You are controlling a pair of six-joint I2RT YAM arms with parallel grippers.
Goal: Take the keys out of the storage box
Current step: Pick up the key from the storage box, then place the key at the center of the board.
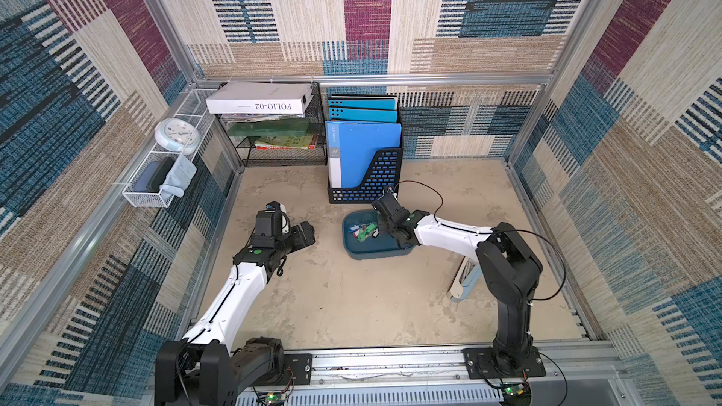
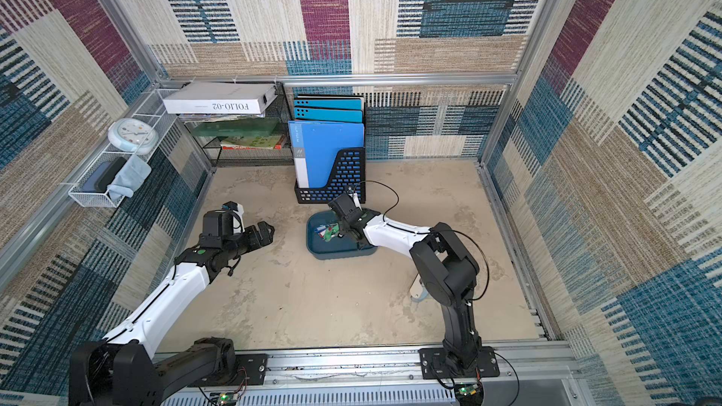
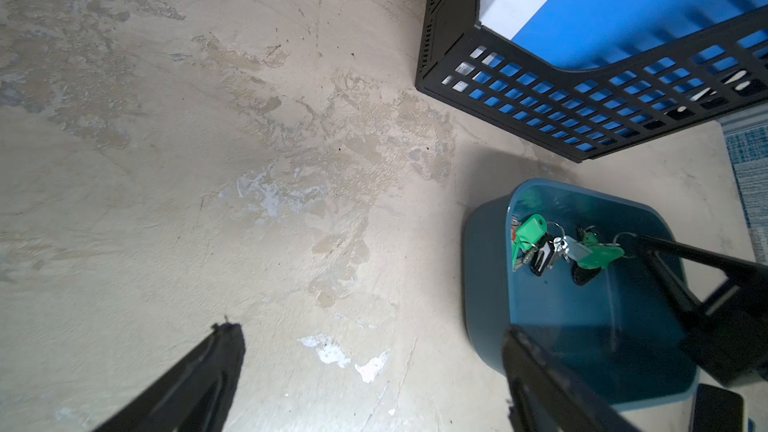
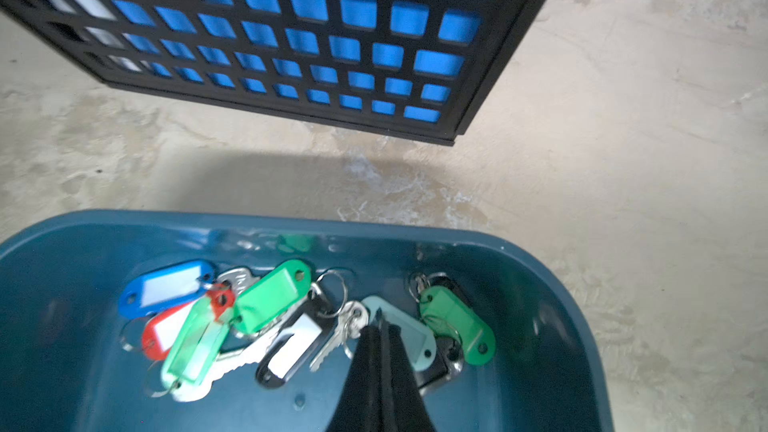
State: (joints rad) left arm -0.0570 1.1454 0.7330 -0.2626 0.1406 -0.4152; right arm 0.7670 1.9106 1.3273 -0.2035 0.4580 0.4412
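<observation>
Inside the storage box, toward its far-left corner, the keys lie in one heap strung along the box's length: eight fobs (three green, two black, one each blue, red, pale). The right gripper slants down, jaws pinched together at the pale fob; the left gripper hovers wide open, apart from the box.

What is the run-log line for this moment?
right gripper: shut among keys in storage box, hold unclear | left gripper: open, beside box | keys removed: none seen
</observation>
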